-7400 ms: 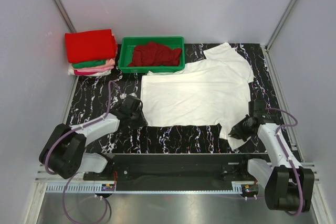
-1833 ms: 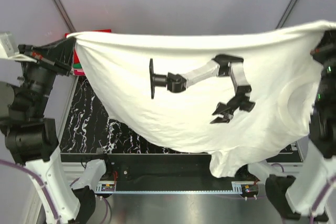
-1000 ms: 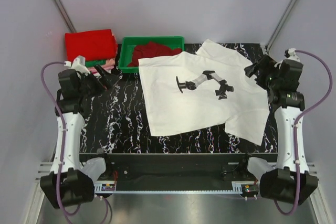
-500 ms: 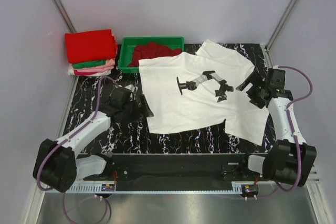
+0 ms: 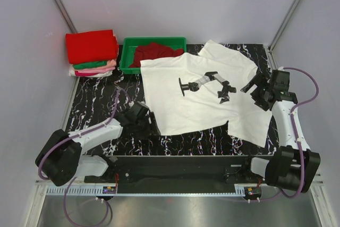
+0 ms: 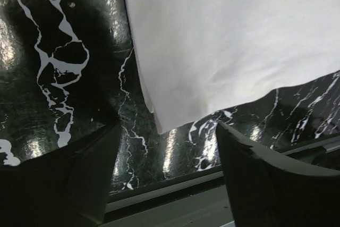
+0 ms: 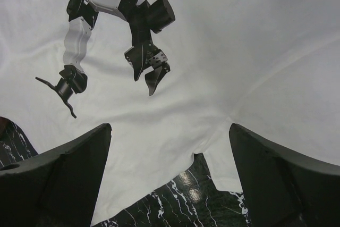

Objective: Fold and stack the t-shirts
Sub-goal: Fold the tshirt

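Left jaws: spread apart, empty. The left gripper (image 6: 167, 134) sits low on the table, and the near-left hem corner of the white short-sleeved cloth t-shirt (image 5: 194, 111) lies in the gap, touching neither finger.
Right jaws: wide open and empty too. The right gripper (image 5: 253, 89) hangs over the shirt's right side, by the sleeve.
Shirt: spread flat, face up on the black white-veined marble tabletop (image 5: 98, 107), with its grey-black robot-arm print (image 5: 207, 84) showing.
Far edge: draped over the front rim of the green rectangular plastic tray (image 5: 126, 66).
Tray: holds a crumpled dark red cloth (image 5: 154, 52).
Back-left corner: stack of folded t-shirts (image 5: 91, 47), red on top, with green and pink below.
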